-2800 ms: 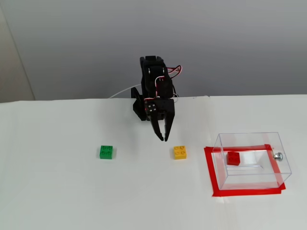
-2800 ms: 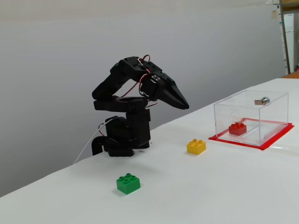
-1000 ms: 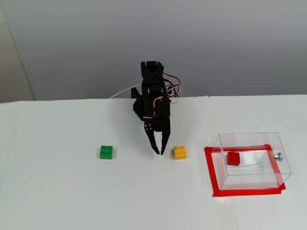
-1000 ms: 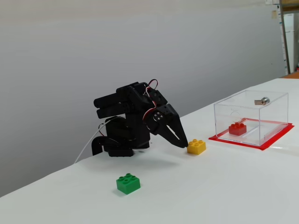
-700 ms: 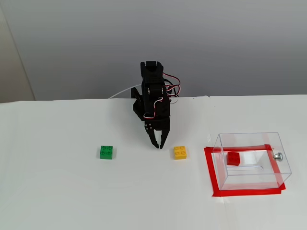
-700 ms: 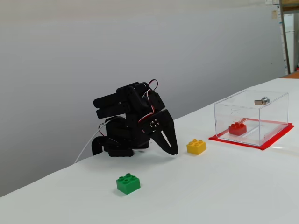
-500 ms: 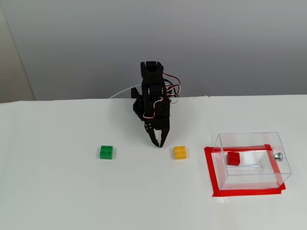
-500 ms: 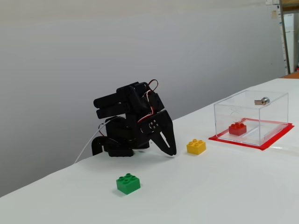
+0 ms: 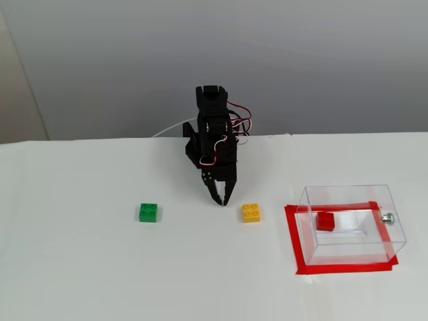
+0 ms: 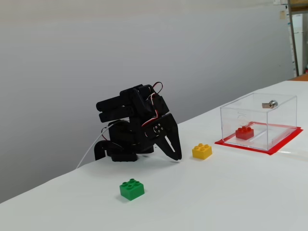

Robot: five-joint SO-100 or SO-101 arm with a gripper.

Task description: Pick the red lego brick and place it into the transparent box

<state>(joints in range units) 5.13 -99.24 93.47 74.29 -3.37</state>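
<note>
The red lego brick (image 9: pixel 326 221) lies inside the transparent box (image 9: pixel 381 241), on its floor; it shows in both fixed views (image 10: pixel 244 133). The box (image 10: pixel 284 103) stands inside a red tape rectangle and has a small metal knob (image 9: pixel 387 217) on its right wall. My black gripper (image 9: pixel 223 200) is folded down near the arm's base, tips close to the table, left of the yellow brick (image 9: pixel 251 212). Its jaws are closed and hold nothing (image 10: pixel 177 157).
A green brick (image 9: pixel 148 212) lies on the white table to the left of the gripper, also seen in the other fixed view (image 10: pixel 132 188). The yellow brick (image 10: pixel 201 151) sits between gripper and box. Red tape (image 9: pixel 294 241) frames the box.
</note>
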